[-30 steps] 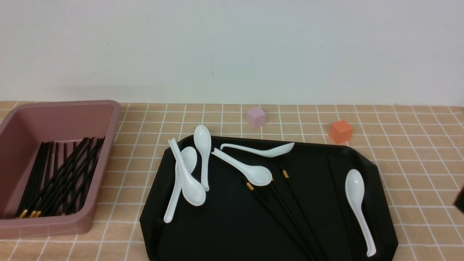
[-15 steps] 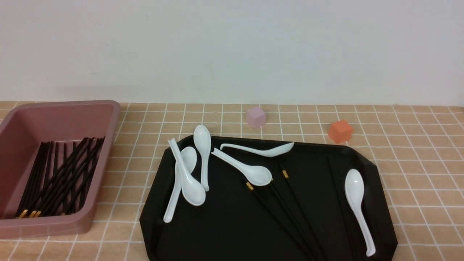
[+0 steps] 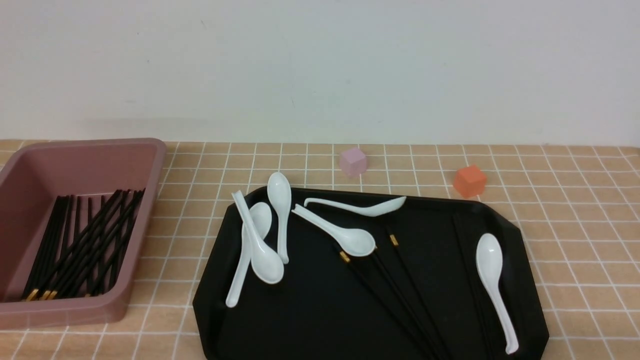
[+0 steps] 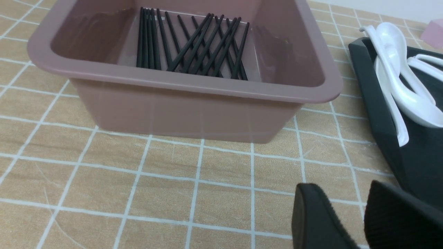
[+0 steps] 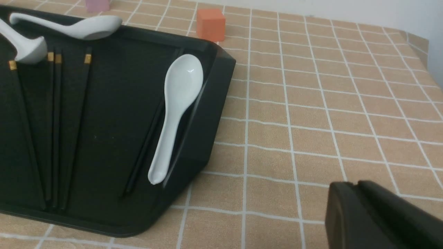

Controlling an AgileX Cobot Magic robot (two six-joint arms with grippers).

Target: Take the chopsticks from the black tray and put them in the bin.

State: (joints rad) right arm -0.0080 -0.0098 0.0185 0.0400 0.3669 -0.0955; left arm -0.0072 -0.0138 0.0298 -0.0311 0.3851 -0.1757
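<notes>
The black tray [image 3: 310,310] lies in the middle of the table. Black chopsticks [image 3: 344,257] with gold bands lie fanned out on it, their banded ends partly under a white spoon [image 3: 350,239]. They also show in the right wrist view [image 5: 56,138], with one more stick [image 5: 145,152] beside another spoon [image 5: 176,103]. The pink bin [image 3: 160,160] at the left holds several chopsticks [image 3: 85,245], seen also in the left wrist view [image 4: 193,48]. My left gripper [image 4: 346,193] is open and empty over the table between the bin [image 4: 193,107] and the tray [image 4: 373,103]. My right gripper [image 5: 349,186] is shut and empty, right of the tray [image 5: 114,114].
Several white spoons lie on the tray, a cluster at its left [image 3: 260,240] and one at its right [image 3: 492,280]. A pale pink cube [image 3: 353,161] and an orange cube [image 3: 469,181] stand behind the tray. The table is a tan tiled cloth.
A dark gripper tip at the right edge of the front view one second ago has left that view. Tray, spoons, chopsticks and bin have not moved.
</notes>
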